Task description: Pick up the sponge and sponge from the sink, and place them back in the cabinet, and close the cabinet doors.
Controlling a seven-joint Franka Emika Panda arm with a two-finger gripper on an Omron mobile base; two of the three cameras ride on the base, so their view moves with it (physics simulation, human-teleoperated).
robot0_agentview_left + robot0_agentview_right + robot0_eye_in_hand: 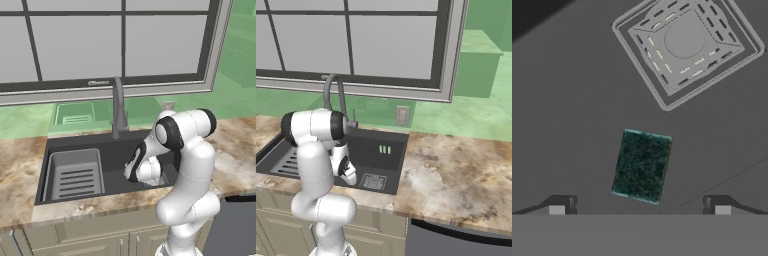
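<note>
Dark green sponge (642,166), one, beside one square drain (686,46).

The sink (107,145) sits sunk in the worktop (20,170), below the window (115,45). The faucet (118,107) stands at the sink's far rim, about midway along it. The rack (75,175) lies in the left part of the sink; the drain (684,47) is in the floor of the right part. A sponge (642,166) lies flat on the sink floor near the drain, apart from it. The claw (639,207) hangs over the sponge, tips either side. An outlet (402,115) sits on the wall right of the faucet.
</note>
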